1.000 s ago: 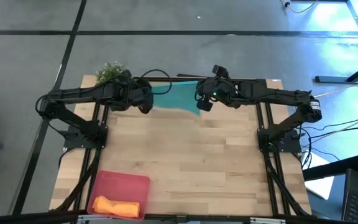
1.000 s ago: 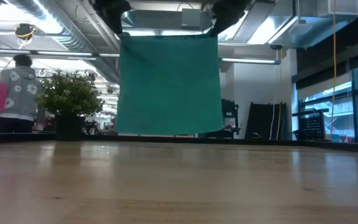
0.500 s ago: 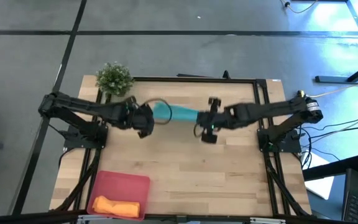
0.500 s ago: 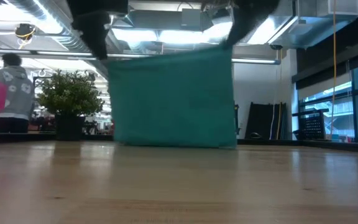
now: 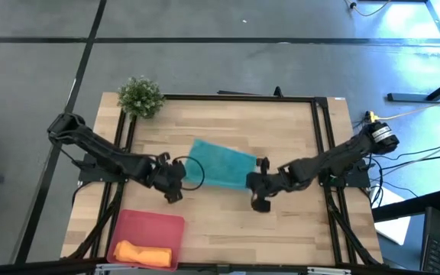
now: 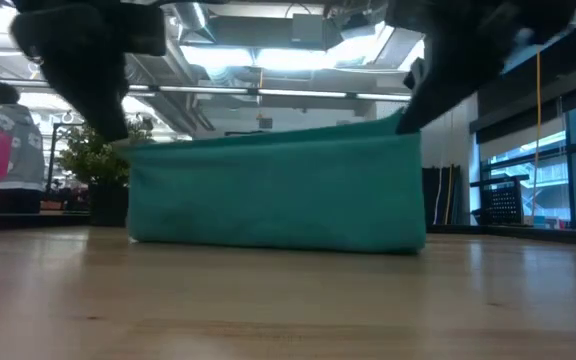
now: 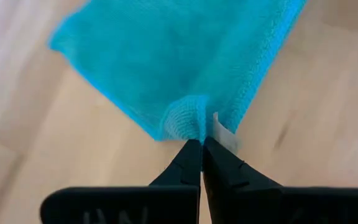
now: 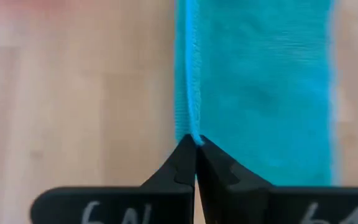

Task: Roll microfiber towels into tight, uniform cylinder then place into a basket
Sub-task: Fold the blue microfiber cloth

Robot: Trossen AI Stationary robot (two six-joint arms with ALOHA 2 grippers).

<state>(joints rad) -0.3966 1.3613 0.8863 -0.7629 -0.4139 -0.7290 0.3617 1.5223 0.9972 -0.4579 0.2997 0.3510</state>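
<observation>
1. We see the teal towel (image 5: 220, 166) mid-table, far edge on the wood, near edge lifted.
2. Left gripper (image 7: 202, 144) pinched on one towel corner; right gripper (image 8: 194, 142) pinched on the other.
3. Orange towel (image 5: 141, 253) lies rolled in the basket (image 5: 159, 225), near-left corner.

I hold the teal microfiber towel (image 5: 218, 165) between my left gripper (image 5: 176, 186) and right gripper (image 5: 258, 192) at mid-table, with the small green potted plant (image 5: 140, 96) at the far left corner and the pink-red rectangular basket (image 5: 156, 224), holding the rolled orange towel (image 5: 141, 253), at the near left.
</observation>
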